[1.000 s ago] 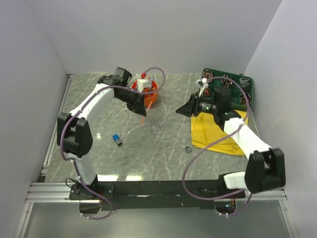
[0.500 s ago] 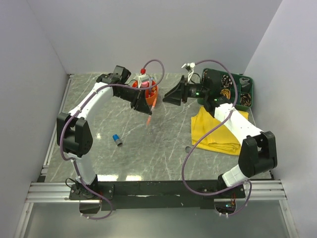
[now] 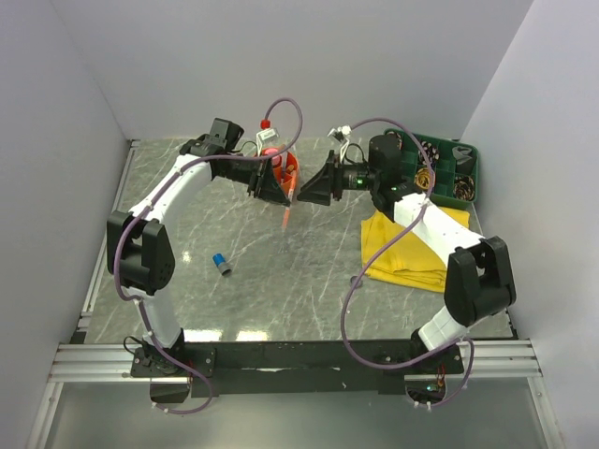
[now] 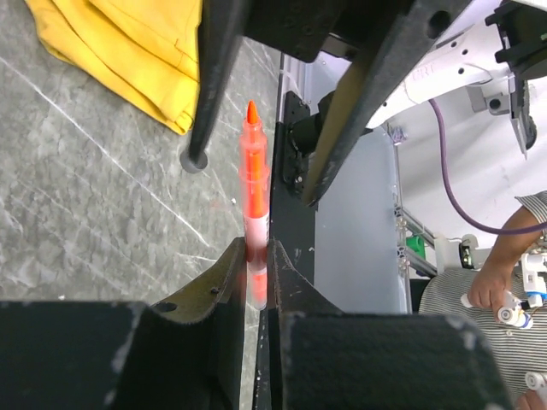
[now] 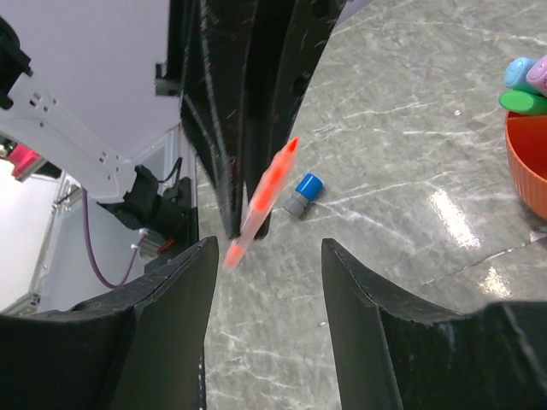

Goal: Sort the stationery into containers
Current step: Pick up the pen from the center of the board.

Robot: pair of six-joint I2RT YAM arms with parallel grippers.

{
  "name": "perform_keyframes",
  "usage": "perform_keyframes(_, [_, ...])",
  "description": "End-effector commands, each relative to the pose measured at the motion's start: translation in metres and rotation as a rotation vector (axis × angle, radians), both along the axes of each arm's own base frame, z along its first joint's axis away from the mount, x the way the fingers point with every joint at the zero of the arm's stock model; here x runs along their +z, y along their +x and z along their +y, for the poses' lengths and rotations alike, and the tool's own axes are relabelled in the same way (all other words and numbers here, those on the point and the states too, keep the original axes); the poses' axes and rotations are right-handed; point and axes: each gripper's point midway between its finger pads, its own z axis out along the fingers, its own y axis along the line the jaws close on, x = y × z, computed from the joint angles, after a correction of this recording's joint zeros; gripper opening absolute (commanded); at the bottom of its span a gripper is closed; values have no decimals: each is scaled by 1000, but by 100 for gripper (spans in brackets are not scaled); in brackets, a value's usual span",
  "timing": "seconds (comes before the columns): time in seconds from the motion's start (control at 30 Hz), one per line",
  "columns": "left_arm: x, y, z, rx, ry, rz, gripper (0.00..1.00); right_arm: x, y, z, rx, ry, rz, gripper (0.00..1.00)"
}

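My left gripper [image 3: 277, 187] is shut on an orange marker [image 3: 288, 210] and holds it in the air in front of the orange organiser [image 3: 292, 166]. In the left wrist view the marker [image 4: 253, 171] stands out from the closed gripper [image 4: 256, 252]. My right gripper [image 3: 307, 192] is open and empty, facing the left one, and the marker's free end lies just ahead of its spread fingers [image 4: 367, 94]. In the right wrist view the marker [image 5: 265, 192] hangs just ahead of the open gripper [image 5: 267, 248]. The organiser [image 5: 526, 162] holds several pens [image 5: 523, 85]. The green tray [image 3: 468, 150] is at the back right.
A blue cap [image 3: 222, 264] lies on the table to the left, also in the right wrist view [image 5: 303, 192]. The yellow cloth [image 3: 412, 253] lies under the right arm. A dark disc [image 4: 195, 161] lies near the cloth's edge. White walls enclose the table.
My right gripper has moved a little left towards the left gripper. My left gripper has turned the orange marker towards it.
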Motion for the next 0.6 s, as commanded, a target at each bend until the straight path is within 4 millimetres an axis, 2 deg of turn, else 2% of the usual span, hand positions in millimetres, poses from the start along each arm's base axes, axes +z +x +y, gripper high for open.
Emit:
perform_keyframes(0.0, [12,-4,-2,-25,-56,-3,1,29,13,12,0,63,-81,59])
perform_keyframes(0.4, [12,-3,-4,-25,-65,11,1,32,7,30,44,103,-56,55])
perform_keyframes(0.47, [12,-4,-4,-29,-69,16,1,33,8,31,44,106,-52,52])
perform_keyframes(0.57, [12,-4,-5,-33,-72,18,1,34,9,34,44,109,-52,38])
